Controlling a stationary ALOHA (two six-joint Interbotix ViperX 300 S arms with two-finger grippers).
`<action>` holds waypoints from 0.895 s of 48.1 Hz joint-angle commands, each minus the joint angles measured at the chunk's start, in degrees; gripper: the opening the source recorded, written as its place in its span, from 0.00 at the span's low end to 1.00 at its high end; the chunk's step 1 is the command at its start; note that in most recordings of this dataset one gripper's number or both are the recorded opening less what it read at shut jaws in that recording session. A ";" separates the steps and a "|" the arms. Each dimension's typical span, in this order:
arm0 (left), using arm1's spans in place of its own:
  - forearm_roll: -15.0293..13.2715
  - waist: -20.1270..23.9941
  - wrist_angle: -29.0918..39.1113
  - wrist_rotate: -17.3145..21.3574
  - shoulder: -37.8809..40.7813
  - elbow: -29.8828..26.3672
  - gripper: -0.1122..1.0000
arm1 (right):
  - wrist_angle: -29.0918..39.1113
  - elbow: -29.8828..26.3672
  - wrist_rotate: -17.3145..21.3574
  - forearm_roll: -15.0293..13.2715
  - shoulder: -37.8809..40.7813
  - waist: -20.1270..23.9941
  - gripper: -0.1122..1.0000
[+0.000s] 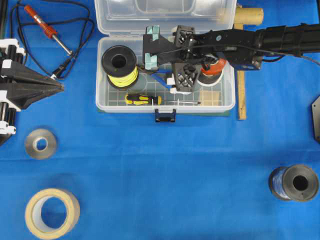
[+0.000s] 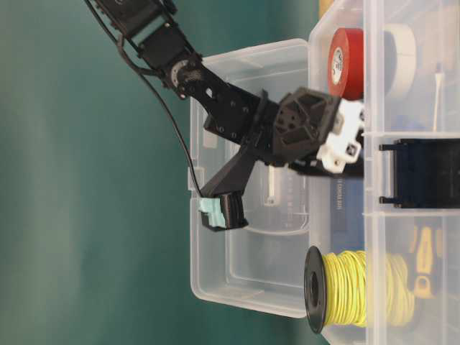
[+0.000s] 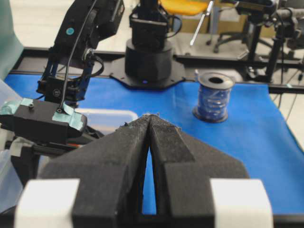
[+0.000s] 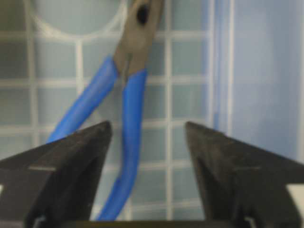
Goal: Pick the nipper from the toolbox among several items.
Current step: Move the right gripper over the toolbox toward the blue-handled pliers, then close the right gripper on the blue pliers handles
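The clear toolbox [image 1: 227, 106] stands open at the top middle, its lid folded back. The nipper [image 4: 133, 104] lies on the grid base with its dark jaws pointing away from the right wrist camera. A bit of its blue handle shows in the overhead view [image 1: 161, 77]. My right gripper [image 4: 148, 130] is open and points down into the box [image 1: 184, 57]. One blue handle lies between its fingers, close to the left finger; the other handle runs under that finger. My left gripper [image 1: 56, 87] is shut and empty at the left edge, and its closed tips show in the left wrist view [image 3: 150, 116].
In the box are a yellow-and-black screwdriver [image 1: 142, 99], a yellow wire spool [image 1: 120, 65] and a red spool [image 1: 214, 67]. A red soldering iron [image 1: 47, 30] lies top left. Two tape rolls [image 1: 41, 143] [image 1: 52, 212] sit at the left, a blue wire spool [image 1: 295, 182] at the right, and a wooden mallet [image 1: 242, 95] beside the box.
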 commanded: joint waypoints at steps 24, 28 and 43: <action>-0.18 0.00 0.09 -0.26 0.00 -0.62 0.10 | 1.23 -0.44 0.53 0.44 -5.01 0.35 0.22; -0.18 0.00 0.09 -0.26 -0.09 -0.62 0.10 | 1.58 -0.35 0.97 0.44 -8.09 0.09 0.22; -0.18 0.00 0.09 -0.26 -0.09 -0.70 0.10 | 5.10 0.26 1.85 0.44 -21.09 1.23 0.22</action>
